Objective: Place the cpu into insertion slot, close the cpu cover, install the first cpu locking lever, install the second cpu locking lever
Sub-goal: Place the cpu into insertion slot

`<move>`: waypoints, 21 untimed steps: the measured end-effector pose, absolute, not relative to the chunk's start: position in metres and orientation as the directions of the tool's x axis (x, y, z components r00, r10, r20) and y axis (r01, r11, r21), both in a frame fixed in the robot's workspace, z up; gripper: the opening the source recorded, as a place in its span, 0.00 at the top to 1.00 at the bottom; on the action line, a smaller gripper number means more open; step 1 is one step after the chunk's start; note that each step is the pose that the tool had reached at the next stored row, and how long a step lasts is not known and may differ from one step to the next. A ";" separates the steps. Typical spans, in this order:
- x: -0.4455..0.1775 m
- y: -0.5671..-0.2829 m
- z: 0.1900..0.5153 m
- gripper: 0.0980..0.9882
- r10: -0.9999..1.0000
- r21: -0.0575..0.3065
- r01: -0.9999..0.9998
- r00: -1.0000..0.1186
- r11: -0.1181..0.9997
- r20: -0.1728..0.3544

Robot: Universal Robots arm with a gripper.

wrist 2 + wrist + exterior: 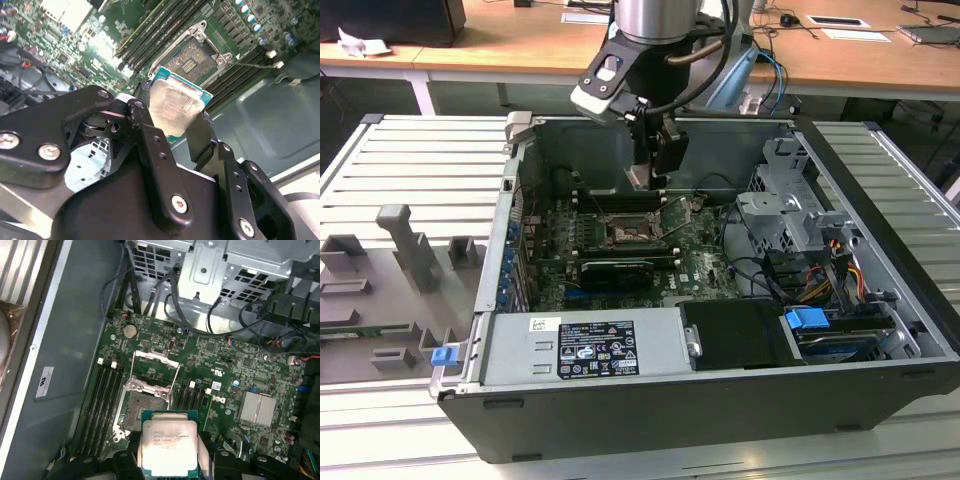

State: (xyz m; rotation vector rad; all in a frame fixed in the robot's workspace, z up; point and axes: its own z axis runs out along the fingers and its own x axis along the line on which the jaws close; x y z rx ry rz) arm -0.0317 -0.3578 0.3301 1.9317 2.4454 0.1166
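**A:** Where is the chip right now?

**B:** The chip [169,445] is pinched by two opposite edges between the black fingers of the hand [172,112], so the hand is closed on it and carries nothing else. It hangs in the air inside the computer case [720,400], above the green board [240,365]

**A:** And the socket?

**B:** The socket [142,410] lies open and bare just beyond the chip in the first wrist view. Its cover [155,367] is swung up and back from it. The long black memory slots [102,400] run along both sides. The chip looks apart from the socket, not touching it

**A:** So which step is this?

**B:** The first one, I'd say: placing the chip. Nothing is seated, and the cover is not yet shut

**A:** What does the placing call for?

**B:** By my reckoning, the chip has to come square over the dark opening with its edges parallel to the silver rim. Then it must go down flat, not corner first. In the second wrist view it seems turned a little against the socket, so its angle wants care. The raised cover is close by too, and the fingers need room beside the rim when they let go

**A:** And the case itself?

**B:** It rests on the ribbed metal bench [420,170]
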 end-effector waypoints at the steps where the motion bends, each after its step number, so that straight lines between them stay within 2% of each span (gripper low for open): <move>1: -0.032 -0.358 0.328 0.52 0.974 0.073 0.973 -0.223 0.220 0.028; 3: -0.032 -0.358 0.324 0.52 0.978 0.073 0.976 -0.206 0.203 0.028; 8: -0.032 -0.357 0.307 0.52 0.999 0.073 0.996 -0.045 0.043 0.028; 18: -0.043 -0.351 0.282 0.52 0.999 0.073 0.997 -0.041 0.039 0.028; 21: -0.043 -0.350 0.276 0.52 1.000 0.072 0.997 -0.007 0.005 0.028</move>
